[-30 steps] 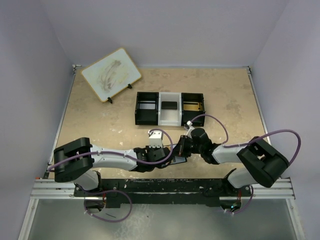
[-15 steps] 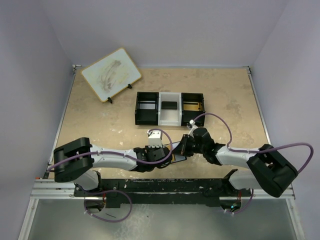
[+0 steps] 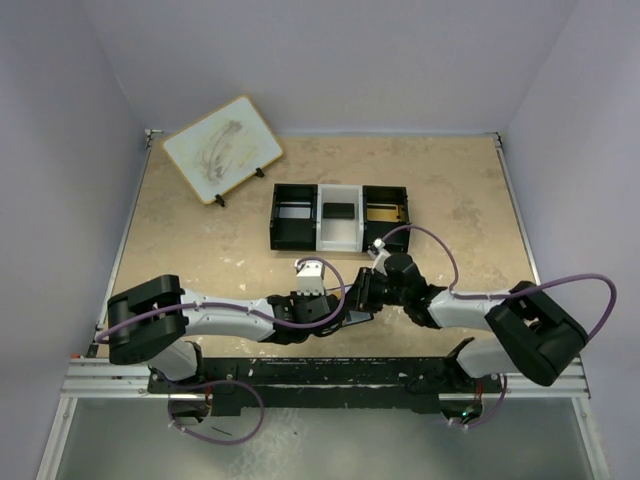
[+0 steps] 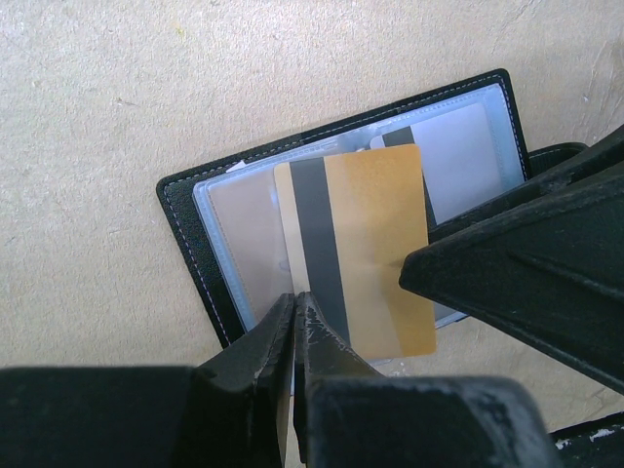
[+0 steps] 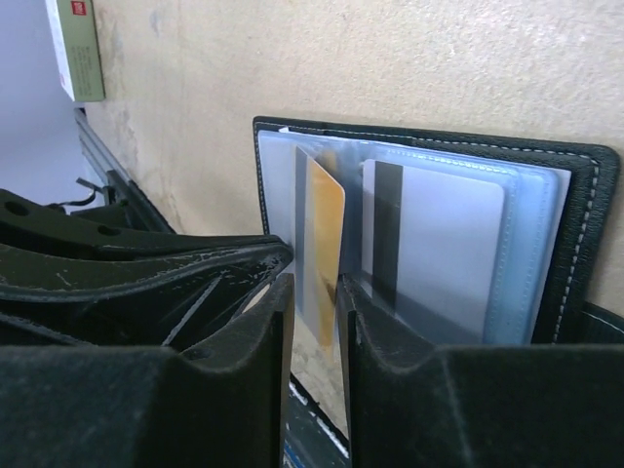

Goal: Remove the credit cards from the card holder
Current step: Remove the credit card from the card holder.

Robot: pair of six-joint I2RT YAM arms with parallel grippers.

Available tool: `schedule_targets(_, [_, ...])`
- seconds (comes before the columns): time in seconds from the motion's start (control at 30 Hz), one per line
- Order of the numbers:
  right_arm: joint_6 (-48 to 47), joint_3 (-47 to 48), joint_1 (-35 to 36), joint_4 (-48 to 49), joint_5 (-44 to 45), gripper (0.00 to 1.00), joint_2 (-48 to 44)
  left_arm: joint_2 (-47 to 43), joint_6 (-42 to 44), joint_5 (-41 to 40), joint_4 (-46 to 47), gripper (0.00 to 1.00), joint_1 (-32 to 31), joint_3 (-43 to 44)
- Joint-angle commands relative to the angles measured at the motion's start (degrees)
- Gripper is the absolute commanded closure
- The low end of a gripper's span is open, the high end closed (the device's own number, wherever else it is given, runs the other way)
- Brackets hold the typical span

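The card holder [image 4: 187,219] lies open on the table, clear pockets up. A gold credit card [image 4: 375,244] with a black stripe sticks partly out of a pocket and tilts upward. My left gripper [image 4: 293,297] is shut on the card's near corner. My right gripper [image 5: 315,288] is narrowly open, its fingers either side of the gold card [image 5: 325,214]; I see no contact. A pale grey card [image 5: 439,244] with a dark stripe sits in the other pocket of the card holder [image 5: 585,224]. In the top view both grippers [image 3: 352,305] meet near the front edge.
A black-and-white three-compartment tray [image 3: 292,215] stands behind, with a dark card [image 3: 339,211] in its middle section and a gold one [image 3: 385,213] in its right section. A small whiteboard [image 3: 222,148] stands at the back left. A white-and-green box [image 5: 78,49] lies nearby.
The right arm's elbow swung outward and partly back, shifting the right gripper slightly at the card holder. The left arm has stayed put.
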Motion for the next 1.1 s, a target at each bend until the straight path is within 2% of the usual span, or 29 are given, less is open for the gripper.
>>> schedule_targets(0.0, [0.98, 0.81, -0.24, 6.59, -3.98, 0.71, 1.60, 1.21, 0.38, 0.71, -0.69, 1.00, 0.00, 0.73])
schedule_targets(0.27, [2.21, -0.27, -0.23, 14.12, -7.76, 0.74, 6.97, 1.36, 0.25, 0.79, -1.42, 1.00, 0.00, 0.72])
schedule_targets(0.43, [4.62, -1.93, -0.24, 16.92, -8.92, 0.89, 8.13, 0.79, 0.14, 0.80, -1.22, 1.00, 0.00, -0.10])
schedule_targets(0.63, [2.50, -1.45, -0.28, 8.23, -3.25, 0.95, 2.66, 1.11, 0.14, 0.88, -0.93, 1.00, 0.00, -0.17])
schedule_targets(0.9, [0.73, -0.44, -0.32, 7.16, -5.07, 0.93, 2.88, 1.87, 0.37, 1.10, -0.27, 1.00, 0.00, 0.46])
schedule_targets(1.07, [1.93, -0.24, -0.33, 10.93, -7.05, 0.83, 6.62, 2.17, 0.55, 1.40, -0.39, 1.00, 0.00, 0.93])
